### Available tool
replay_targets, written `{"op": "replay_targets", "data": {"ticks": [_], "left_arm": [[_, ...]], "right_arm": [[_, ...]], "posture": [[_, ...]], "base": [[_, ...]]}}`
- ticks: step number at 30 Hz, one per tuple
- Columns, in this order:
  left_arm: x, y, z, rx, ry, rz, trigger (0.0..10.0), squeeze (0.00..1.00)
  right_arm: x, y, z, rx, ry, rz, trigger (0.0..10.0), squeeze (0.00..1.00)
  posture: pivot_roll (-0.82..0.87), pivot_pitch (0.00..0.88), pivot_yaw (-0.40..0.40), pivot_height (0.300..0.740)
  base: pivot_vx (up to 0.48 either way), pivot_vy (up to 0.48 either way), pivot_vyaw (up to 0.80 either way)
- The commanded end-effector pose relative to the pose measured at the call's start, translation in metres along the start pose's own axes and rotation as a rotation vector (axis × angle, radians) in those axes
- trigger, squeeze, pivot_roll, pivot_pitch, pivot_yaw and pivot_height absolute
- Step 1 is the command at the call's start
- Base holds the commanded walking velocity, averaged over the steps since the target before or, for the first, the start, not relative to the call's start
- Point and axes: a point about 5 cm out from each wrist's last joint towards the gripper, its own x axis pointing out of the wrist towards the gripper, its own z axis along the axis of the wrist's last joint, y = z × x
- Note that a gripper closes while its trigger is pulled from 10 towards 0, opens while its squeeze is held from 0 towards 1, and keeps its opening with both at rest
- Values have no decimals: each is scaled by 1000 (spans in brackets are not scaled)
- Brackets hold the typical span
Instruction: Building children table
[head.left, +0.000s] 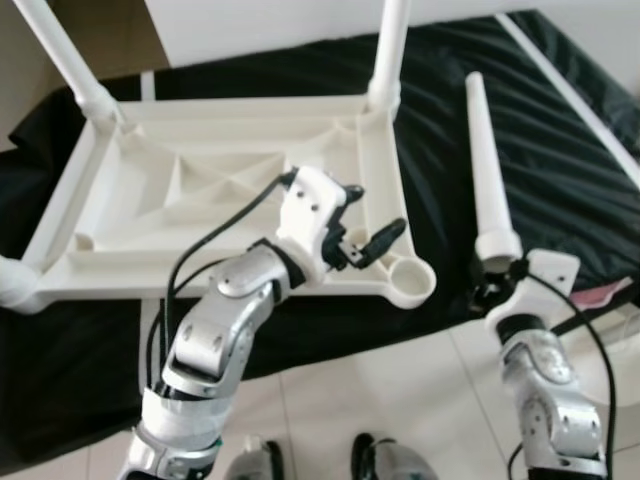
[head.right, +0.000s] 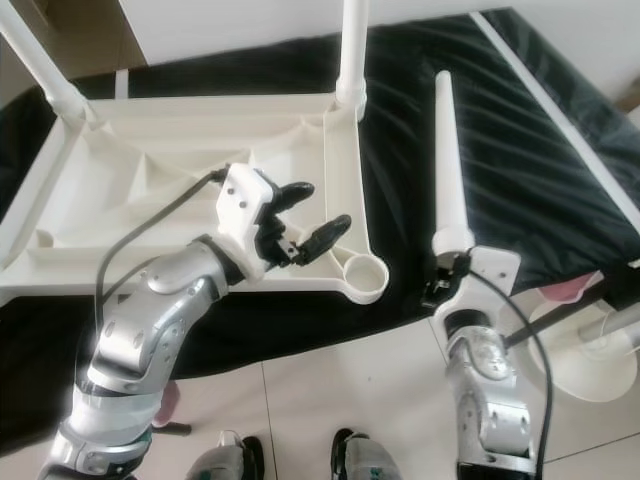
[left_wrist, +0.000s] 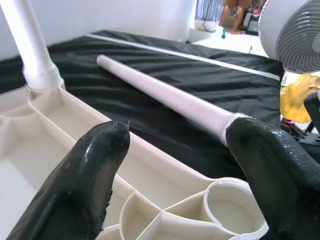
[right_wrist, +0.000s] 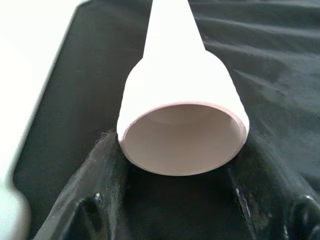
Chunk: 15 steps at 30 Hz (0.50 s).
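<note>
A white plastic tabletop (head.left: 210, 190) lies upside down on a black cloth. Legs stand in its two far corners (head.left: 388, 50) and in the near left corner. The near right corner socket (head.left: 410, 280) is empty. My left gripper (head.left: 375, 212) hovers open just above the tabletop's rim beside that socket (left_wrist: 227, 207). A loose white leg (head.left: 485, 160) lies on the cloth to the right of the tabletop. My right gripper (head.left: 495, 270) is at its wide end, with its fingers (right_wrist: 107, 170) closed against both sides of the hollow opening (right_wrist: 182, 135).
The black cloth (head.left: 560, 150) covers a table whose near edge meets a tiled floor (head.left: 400, 390). A white pedestal fan (head.right: 590, 350) stands on the floor at the right. A person's legs (left_wrist: 235, 10) are far off in the background.
</note>
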Motion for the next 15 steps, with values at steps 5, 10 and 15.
{"op": "replay_targets", "data": {"ticks": [5, 10, 15], "left_arm": [[-1, -6, 3, 48, -5, -114, 10000, 0], [0, -8, 7, 74, -16, -119, 10000, 0], [-3, -14, 7, 93, -31, -137, 10000, 0]], "right_arm": [[-3, 1, 2, -17, -7, -4, 10000, 0], [-1, -2, 2, -28, 1, -10, 10000, 0], [-2, -4, -1, -36, 19, -18, 10000, 1000]], "posture": [[0, 125, -18, 740], [0, 126, -20, 740], [4, 126, -20, 740]], "base": [[0, 0, 0], [0, 0, 0], [0, 0, 0]]}}
